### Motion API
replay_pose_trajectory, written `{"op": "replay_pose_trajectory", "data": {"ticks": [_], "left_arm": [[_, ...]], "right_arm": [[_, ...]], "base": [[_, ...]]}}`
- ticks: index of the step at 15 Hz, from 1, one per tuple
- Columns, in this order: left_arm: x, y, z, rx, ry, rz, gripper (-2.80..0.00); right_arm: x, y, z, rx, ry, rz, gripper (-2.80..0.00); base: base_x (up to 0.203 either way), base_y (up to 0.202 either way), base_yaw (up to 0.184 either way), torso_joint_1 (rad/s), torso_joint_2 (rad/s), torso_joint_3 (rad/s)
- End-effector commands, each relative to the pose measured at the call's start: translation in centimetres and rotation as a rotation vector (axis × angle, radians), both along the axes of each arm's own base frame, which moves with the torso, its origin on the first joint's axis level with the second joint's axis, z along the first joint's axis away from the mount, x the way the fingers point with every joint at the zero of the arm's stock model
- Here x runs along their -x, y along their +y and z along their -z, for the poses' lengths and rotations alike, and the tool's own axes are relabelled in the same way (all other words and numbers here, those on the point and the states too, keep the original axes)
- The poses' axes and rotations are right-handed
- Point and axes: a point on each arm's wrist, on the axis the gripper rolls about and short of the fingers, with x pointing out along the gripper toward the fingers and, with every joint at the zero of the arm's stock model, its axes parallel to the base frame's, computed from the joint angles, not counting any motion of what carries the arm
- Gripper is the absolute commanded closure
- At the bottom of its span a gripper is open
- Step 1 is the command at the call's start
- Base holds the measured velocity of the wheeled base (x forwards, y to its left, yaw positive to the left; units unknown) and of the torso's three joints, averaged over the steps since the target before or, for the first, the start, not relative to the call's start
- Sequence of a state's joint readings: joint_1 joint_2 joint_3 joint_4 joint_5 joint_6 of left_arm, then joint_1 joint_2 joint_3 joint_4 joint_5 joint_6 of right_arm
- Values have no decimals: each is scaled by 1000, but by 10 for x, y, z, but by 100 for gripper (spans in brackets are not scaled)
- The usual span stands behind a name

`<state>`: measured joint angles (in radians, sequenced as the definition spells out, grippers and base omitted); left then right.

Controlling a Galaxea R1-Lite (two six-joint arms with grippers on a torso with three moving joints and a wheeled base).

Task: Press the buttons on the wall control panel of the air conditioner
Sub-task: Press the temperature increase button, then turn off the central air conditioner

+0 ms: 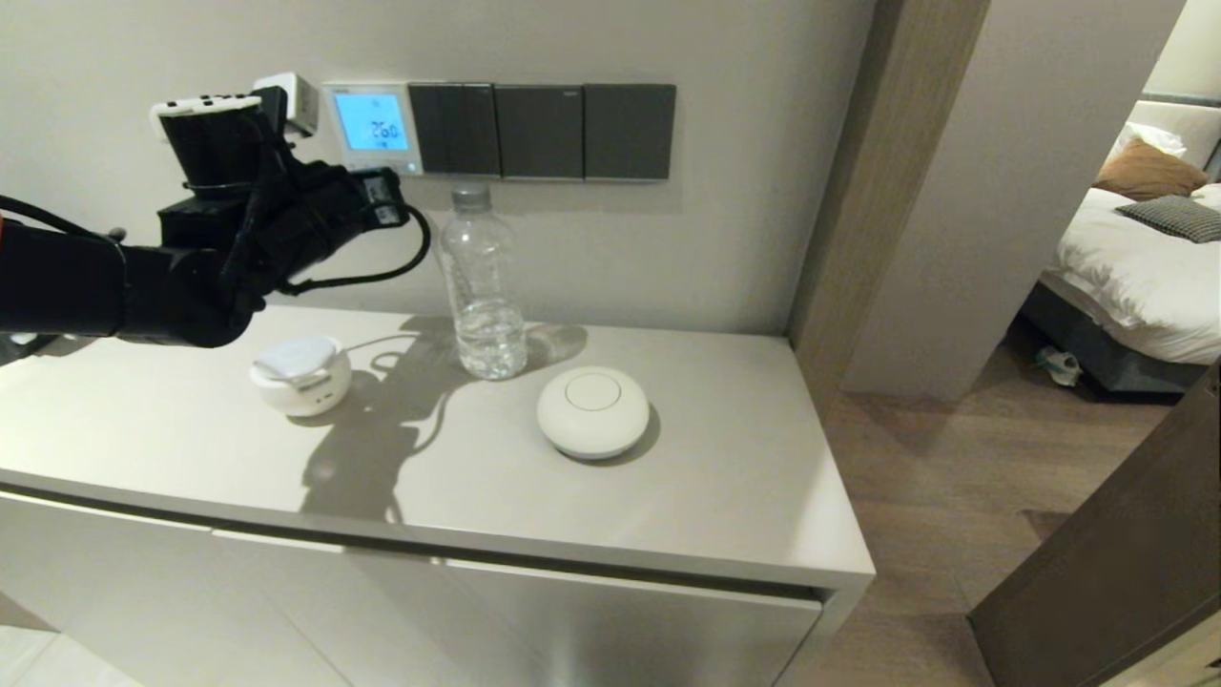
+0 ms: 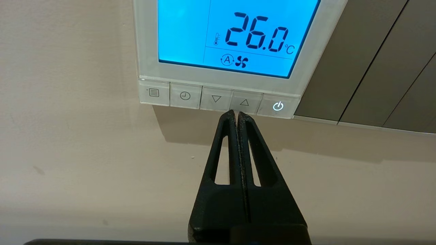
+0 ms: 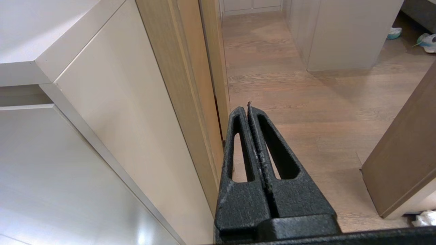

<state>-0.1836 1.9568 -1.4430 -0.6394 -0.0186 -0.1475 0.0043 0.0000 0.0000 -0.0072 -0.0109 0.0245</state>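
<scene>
The white wall control panel (image 1: 373, 126) hangs on the wall with its screen lit light blue, reading 26.0 in the left wrist view (image 2: 238, 37). A row of pale buttons (image 2: 218, 98) runs along its bottom edge: menu, clock, down arrow, up arrow (image 2: 244, 102) and a lit power key (image 2: 278, 106). My left gripper (image 2: 237, 114) is shut, empty, its tips at the lower edge of the row between the down and up arrows. In the head view it (image 1: 391, 196) sits just below the panel. My right gripper (image 3: 247, 109) is shut and empty, parked low beside the cabinet.
Three dark grey switch plates (image 1: 544, 131) sit right of the panel. On the cabinet top (image 1: 744, 477) stand a clear water bottle (image 1: 485, 286), a white round device (image 1: 592, 412) and a small white gadget (image 1: 300, 375). A doorway and bed (image 1: 1135, 267) lie to the right.
</scene>
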Motion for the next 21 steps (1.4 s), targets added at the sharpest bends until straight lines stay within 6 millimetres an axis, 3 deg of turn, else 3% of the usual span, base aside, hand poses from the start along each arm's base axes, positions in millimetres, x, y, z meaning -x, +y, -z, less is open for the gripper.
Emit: {"op": "replay_pose_trajectory", "data": {"ticks": [1, 4, 8, 11, 16, 18, 21], "left_arm": [[15, 3, -17, 8, -39, -1, 0], [49, 9, -43, 10, -96, -6, 0], [127, 23, -79, 19, -193, -6, 0], [190, 35, -78, -40, -225, -22, 0], [301, 57, -35, -107, -196, -74, 0], [342, 66, -3, -117, -152, -133, 0], [379, 75, 56, -136, -55, -213, 0]], "right_arm": [[0, 0, 1, 0, 3, 0, 0], [0, 0, 1, 0, 3, 0, 0], [0, 0, 1, 0, 3, 0, 0], [0, 0, 1, 0, 3, 0, 0], [0, 0, 1, 0, 3, 0, 0], [0, 0, 0, 0, 1, 0, 0], [0, 0, 1, 0, 3, 0, 0]], "base": [[0, 0, 0, 0, 0, 0], [0, 0, 0, 0, 0, 0], [0, 0, 0, 0, 0, 0], [0, 0, 0, 0, 0, 0], [0, 0, 0, 0, 0, 0], [0, 0, 0, 0, 0, 0], [0, 0, 0, 0, 0, 0]]}}
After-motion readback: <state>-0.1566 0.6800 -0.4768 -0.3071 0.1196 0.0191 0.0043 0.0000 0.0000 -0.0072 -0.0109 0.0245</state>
